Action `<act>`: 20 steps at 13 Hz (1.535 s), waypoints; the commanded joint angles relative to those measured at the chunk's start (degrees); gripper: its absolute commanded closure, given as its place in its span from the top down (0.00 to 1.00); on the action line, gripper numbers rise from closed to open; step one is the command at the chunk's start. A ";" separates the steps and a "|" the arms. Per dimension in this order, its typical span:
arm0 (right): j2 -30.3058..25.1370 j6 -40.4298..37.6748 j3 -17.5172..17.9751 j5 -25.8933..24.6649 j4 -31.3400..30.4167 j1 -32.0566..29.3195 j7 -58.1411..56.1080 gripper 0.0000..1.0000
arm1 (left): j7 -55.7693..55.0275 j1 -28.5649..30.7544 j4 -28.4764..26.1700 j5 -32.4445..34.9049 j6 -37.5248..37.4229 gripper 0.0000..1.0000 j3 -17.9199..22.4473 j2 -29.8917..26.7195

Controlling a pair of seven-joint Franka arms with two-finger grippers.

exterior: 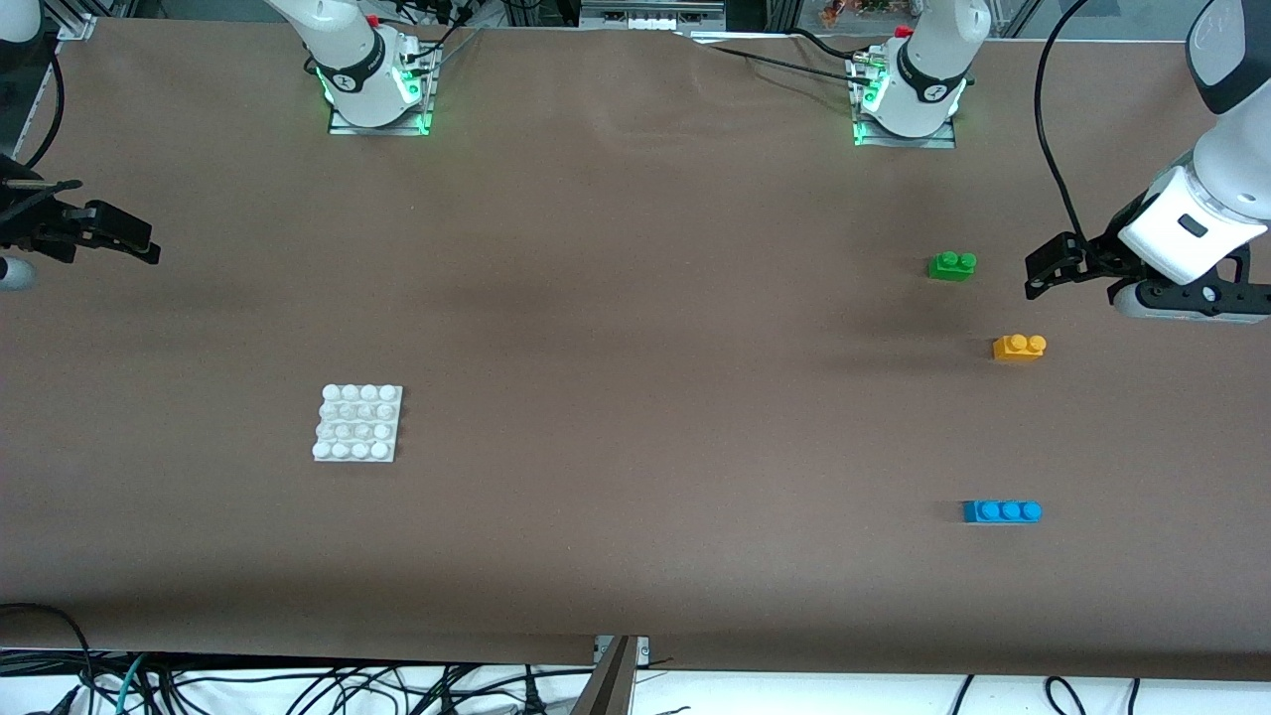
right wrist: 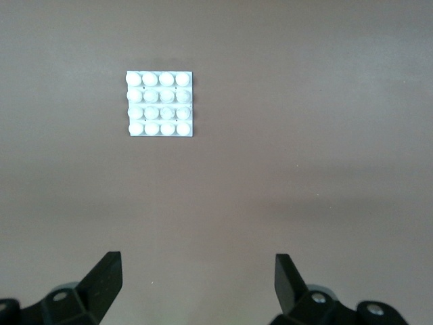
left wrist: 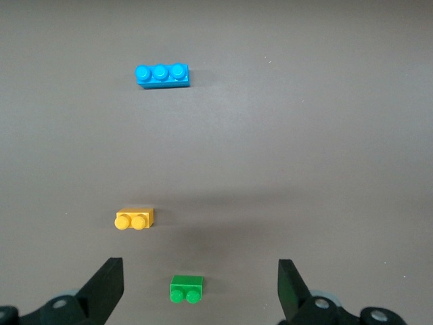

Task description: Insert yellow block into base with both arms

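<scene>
The yellow block (exterior: 1019,347) lies on the table toward the left arm's end, studs up; it also shows in the left wrist view (left wrist: 134,219). The white base (exterior: 358,423) lies flat toward the right arm's end and shows in the right wrist view (right wrist: 160,104). My left gripper (exterior: 1051,268) is open and empty, up in the air over the table's left-arm end, apart from the yellow block; its jaws (left wrist: 199,279) stand wide. My right gripper (exterior: 134,238) is open and empty over the table's right-arm end, apart from the base; it also shows in its own wrist view (right wrist: 197,272).
A green two-stud brick (exterior: 952,265) lies farther from the front camera than the yellow block. A blue three-stud brick (exterior: 1002,511) lies nearer to it. Both show in the left wrist view, green (left wrist: 187,289) and blue (left wrist: 162,74). Brown cloth covers the table (exterior: 635,328).
</scene>
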 commanded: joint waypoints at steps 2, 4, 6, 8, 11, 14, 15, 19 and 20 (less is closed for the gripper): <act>-0.84 0.53 0.39 -0.45 -0.76 -0.43 0.57 1.00 | 0.28 0.42 1.85 -0.85 -1.36 1.00 -0.16 0.71; -0.84 0.53 0.39 -0.45 -0.76 -0.43 0.57 1.00 | 0.28 0.42 1.85 -0.85 -1.36 1.00 -0.16 0.71; -0.84 0.44 0.39 -0.45 -0.76 -0.43 0.57 1.00 | 0.28 0.51 1.85 -0.85 -1.36 1.00 -0.16 0.71; -0.84 0.44 0.39 -0.45 -0.76 -0.43 0.57 1.00 | 0.28 0.51 1.85 -0.85 -1.36 1.00 -0.16 0.71; -0.84 0.53 0.39 -0.45 -0.76 -0.43 0.57 1.00 | 0.28 0.51 1.85 -0.85 -1.36 1.00 -0.16 0.71; -0.84 0.53 0.39 -0.45 -0.76 -0.43 0.57 1.00 | 0.28 0.51 1.85 -0.85 -1.45 1.00 -0.16 0.71; -0.84 0.44 0.39 -0.45 -0.76 -0.43 0.57 1.00 | 0.28 0.51 1.85 -0.85 -1.45 1.00 -0.16 0.79; -0.84 0.44 0.39 -0.45 -0.76 -0.43 0.57 1.00 | 0.10 0.51 1.85 -0.85 -2.42 1.00 -0.16 0.71; -0.84 0.44 0.39 -0.45 -0.76 -0.43 0.57 1.00 | 0.19 0.51 1.85 -0.85 -2.42 1.00 -0.16 0.71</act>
